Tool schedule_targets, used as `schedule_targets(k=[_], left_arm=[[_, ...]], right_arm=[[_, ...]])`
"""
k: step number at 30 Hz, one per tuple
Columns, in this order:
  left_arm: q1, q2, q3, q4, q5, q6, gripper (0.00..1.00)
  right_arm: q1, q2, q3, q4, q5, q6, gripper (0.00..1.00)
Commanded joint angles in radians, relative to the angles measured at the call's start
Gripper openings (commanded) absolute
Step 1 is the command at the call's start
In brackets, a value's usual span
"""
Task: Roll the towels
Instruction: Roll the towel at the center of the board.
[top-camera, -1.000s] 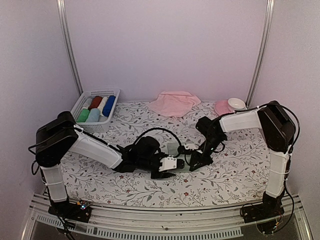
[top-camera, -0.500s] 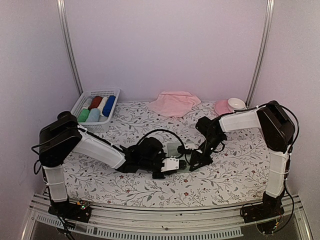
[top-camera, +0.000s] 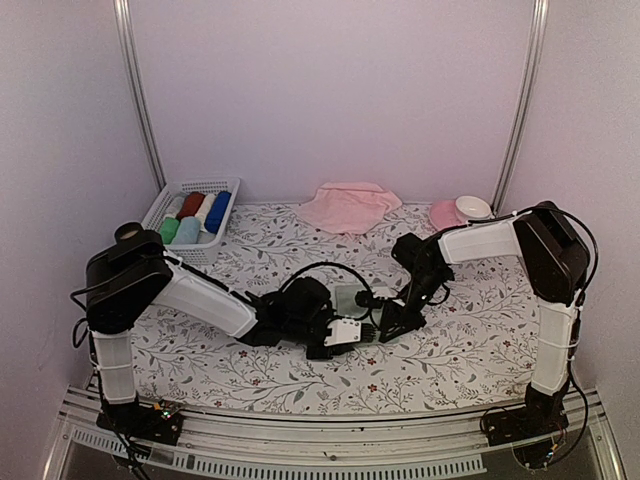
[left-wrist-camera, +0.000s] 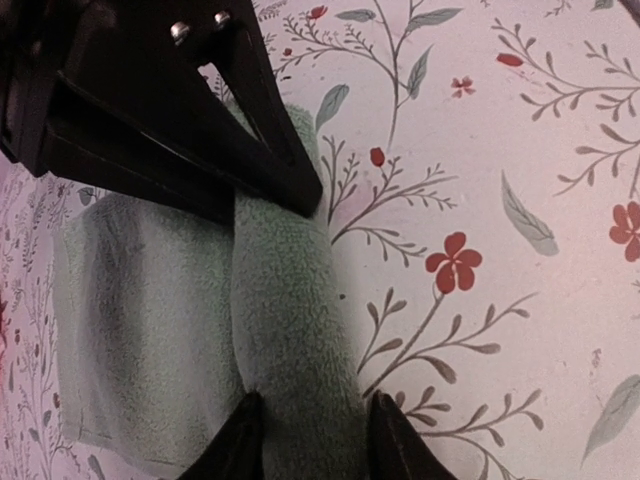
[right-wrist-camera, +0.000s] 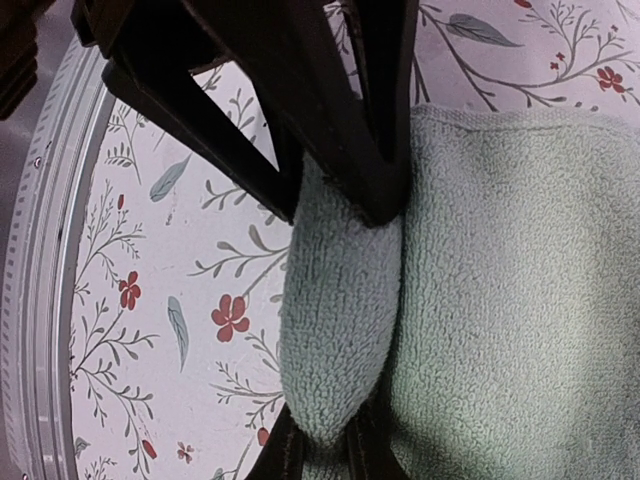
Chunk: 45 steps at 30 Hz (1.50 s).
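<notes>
The mint green towel (top-camera: 348, 297) lies at mid-table, partly rolled. In the left wrist view its rolled edge (left-wrist-camera: 290, 330) runs beside the flat part (left-wrist-camera: 140, 320). My left gripper (left-wrist-camera: 312, 445) is closing around one end of the roll, and it also shows in the top view (top-camera: 357, 331). My right gripper (right-wrist-camera: 325, 452) is shut on the other end of the roll (right-wrist-camera: 340, 310), next to the flat part (right-wrist-camera: 520, 280), and it also shows in the top view (top-camera: 386, 324). The two grippers face each other closely. The pink towel (top-camera: 348, 207) lies crumpled at the back.
A white basket (top-camera: 168, 208) with several rolled cloths stands at the back left. A pink saucer (top-camera: 445, 214) with a white cup (top-camera: 473, 207) sits at the back right. The table's metal front edge (right-wrist-camera: 40, 300) is near the roll.
My left gripper has shifted a little right, towards the right gripper, still on the mint roll. The right arm has barely moved.
</notes>
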<state>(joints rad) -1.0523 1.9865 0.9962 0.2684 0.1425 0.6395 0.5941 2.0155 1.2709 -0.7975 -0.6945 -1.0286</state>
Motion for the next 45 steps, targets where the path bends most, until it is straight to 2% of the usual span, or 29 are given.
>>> schedule_targets(k=[1,9,12,15,20,27,33,36,45], left_arm=[[-0.013,0.032,0.014,-0.068,-0.007,0.001,0.36],[-0.014,0.026,0.014,-0.076,-0.006,-0.006,0.34],[-0.014,0.034,0.020,-0.086,-0.005,-0.019,0.19],[-0.011,0.037,0.029,-0.103,0.005,-0.042,0.09],[0.011,0.020,0.034,-0.125,0.063,-0.101,0.00],[0.082,0.014,0.051,-0.178,0.220,-0.217,0.00],[0.151,0.065,0.133,-0.266,0.357,-0.292,0.02],[0.177,0.091,0.164,-0.290,0.402,-0.317,0.02],[0.209,0.159,0.261,-0.399,0.488,-0.329,0.04]], right_arm=[[-0.007,0.029,0.013,-0.015,0.007,0.013,0.10],[-0.009,0.030,0.013,-0.012,0.010,0.016,0.11],[-0.007,0.026,0.014,-0.010,0.008,0.016,0.12],[-0.009,0.009,0.009,-0.003,0.005,0.015,0.17],[-0.014,-0.082,-0.032,0.053,0.039,0.012,0.37],[-0.036,-0.269,-0.134,0.136,0.066,-0.017,0.51],[-0.035,-0.364,-0.218,0.177,0.027,-0.104,0.55],[-0.026,-0.384,-0.243,0.183,0.015,-0.140,0.56],[0.059,-0.330,-0.271,0.277,0.141,-0.103,0.57]])
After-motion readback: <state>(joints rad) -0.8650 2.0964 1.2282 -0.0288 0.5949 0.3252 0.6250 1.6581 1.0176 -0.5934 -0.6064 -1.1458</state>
